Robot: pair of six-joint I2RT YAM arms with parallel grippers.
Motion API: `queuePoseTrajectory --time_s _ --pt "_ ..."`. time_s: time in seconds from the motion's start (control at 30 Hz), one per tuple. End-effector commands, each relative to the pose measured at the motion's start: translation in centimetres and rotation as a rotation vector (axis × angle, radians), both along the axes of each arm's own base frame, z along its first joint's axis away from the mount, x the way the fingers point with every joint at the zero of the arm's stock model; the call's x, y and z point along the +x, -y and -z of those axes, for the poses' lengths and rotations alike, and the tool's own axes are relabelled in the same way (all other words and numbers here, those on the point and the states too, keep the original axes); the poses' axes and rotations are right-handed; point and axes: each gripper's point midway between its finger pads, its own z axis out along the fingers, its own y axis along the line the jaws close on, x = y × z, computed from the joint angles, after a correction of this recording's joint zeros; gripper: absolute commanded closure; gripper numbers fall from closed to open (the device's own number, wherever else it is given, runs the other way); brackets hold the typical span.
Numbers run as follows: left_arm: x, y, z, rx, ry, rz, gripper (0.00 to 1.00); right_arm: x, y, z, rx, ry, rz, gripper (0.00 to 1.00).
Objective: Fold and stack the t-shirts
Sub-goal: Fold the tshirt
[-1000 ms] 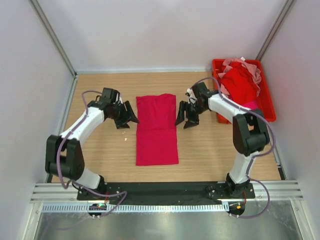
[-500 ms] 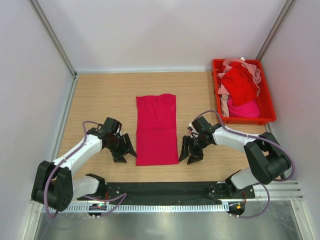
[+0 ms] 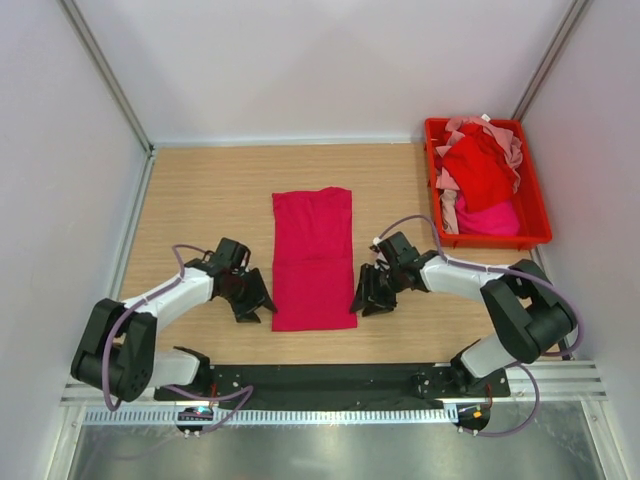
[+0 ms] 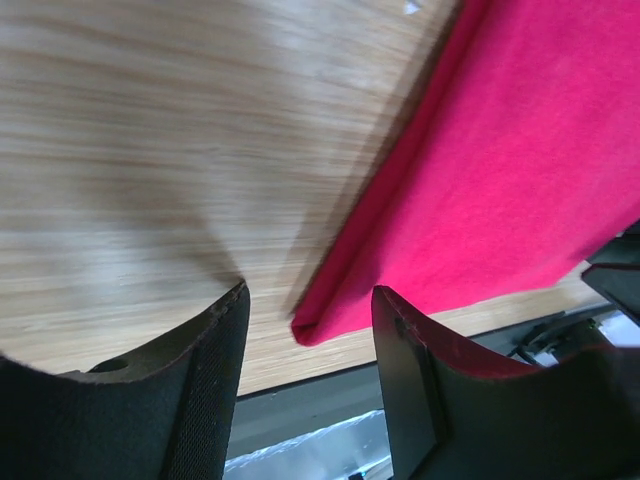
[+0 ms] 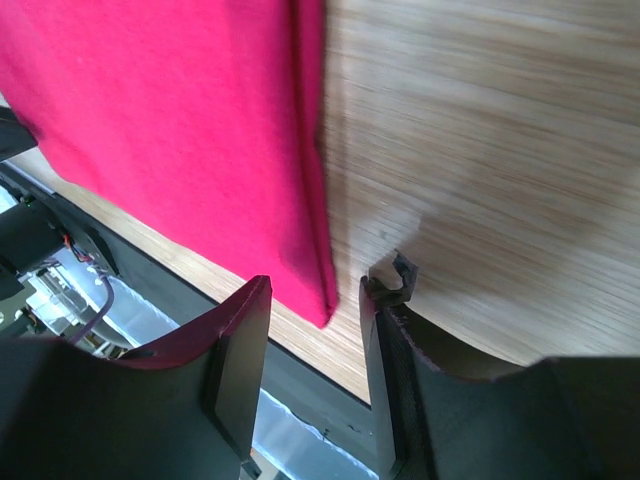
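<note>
On the table [image 3: 200,190]: first shirt part-folded, nothing stacked.
Top view: crimson t-shirt [image 3: 313,258] lies as a long narrow strip at table centre; judged folded lengthwise, cross-fold outstanding. Other t-shirts [image 3: 480,175] remain heaped in the red bin [image 3: 536,215], unfolded. Left pincer [image 3: 250,298] and right pincer [image 3: 368,295] flank the strip's near corners; a second ago both stood beside its far half, since brought nearer. Left wrist view: left pincer [image 4: 308,310] spread wide, holding nothing, the t-shirt [image 4: 500,170] corner between its fingers. Right wrist view: right pincer [image 5: 315,290] likewise wide and empty, straddling the t-shirt [image 5: 170,130] corner.
</note>
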Motion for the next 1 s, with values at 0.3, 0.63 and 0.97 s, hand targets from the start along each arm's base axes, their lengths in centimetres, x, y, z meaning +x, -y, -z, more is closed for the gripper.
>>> queuePoseTrajectory --time_s 0.3,0.63,0.97 --pt "0.0 0.4 2.8 0.037 0.007 0.022 0.48 -0.6 -0.4 2.2 -0.069 0.039 -0.019 0.54" --pt "-0.9 0.7 4.2 0.06 -0.05 0.046 0.54 -1.1 -0.3 3.7 -0.069 0.006 0.005 0.55" --pt "-2.1 -0.1 4.8 0.089 -0.077 0.034 0.69 -1.9 -0.3 4.5 -0.036 -0.012 0.038 0.7"
